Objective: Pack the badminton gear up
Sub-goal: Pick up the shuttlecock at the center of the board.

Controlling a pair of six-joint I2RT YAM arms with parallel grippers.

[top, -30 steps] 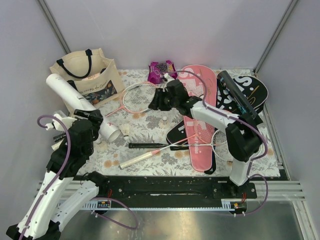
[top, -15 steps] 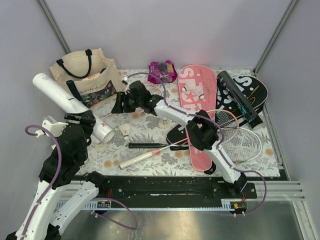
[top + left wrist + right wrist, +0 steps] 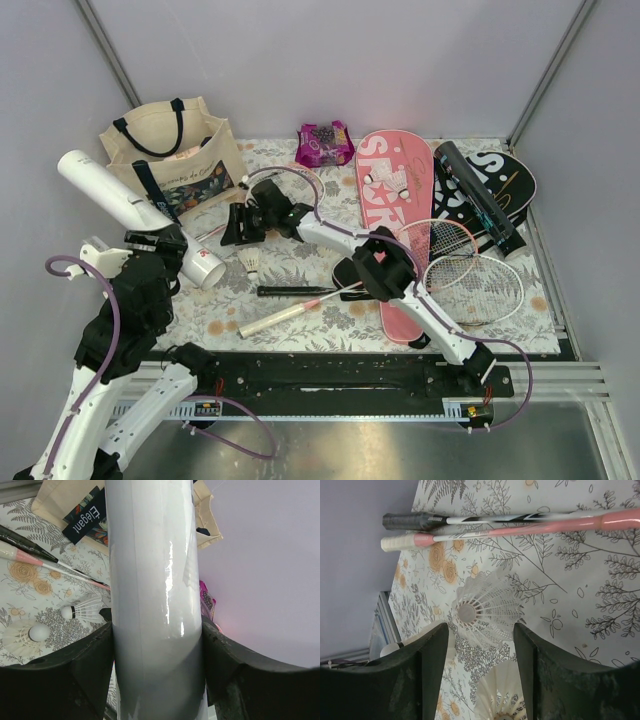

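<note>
My left gripper [image 3: 152,243] is shut on a long white tube [image 3: 110,195], which slants up to the left; in the left wrist view the tube [image 3: 155,580] fills the space between the fingers [image 3: 95,655]. My right gripper [image 3: 240,226] reaches left beside the tote and is open, [image 3: 480,630] low over the cloth. A white shuttlecock [image 3: 482,612] lies just ahead of its jaws, and a second shuttlecock [image 3: 502,692] lies between them, untouched. Two rackets [image 3: 300,300] lie crossed mid-table, their heads [image 3: 470,265] at the right. The pink cover [image 3: 395,200], black cover [image 3: 515,180] and black tube [image 3: 478,195] lie at the back right.
The cream tote [image 3: 170,150] stands at the back left, close to both grippers. A purple snack packet [image 3: 322,143] lies at the back centre. My right arm [image 3: 340,235] stretches across the flowered cloth [image 3: 300,340]. Grey walls close in both sides.
My right arm swung left from the table's middle to the spot beside the tote, and its jaws opened wider. My left arm shifted the white tube a little left and up.
</note>
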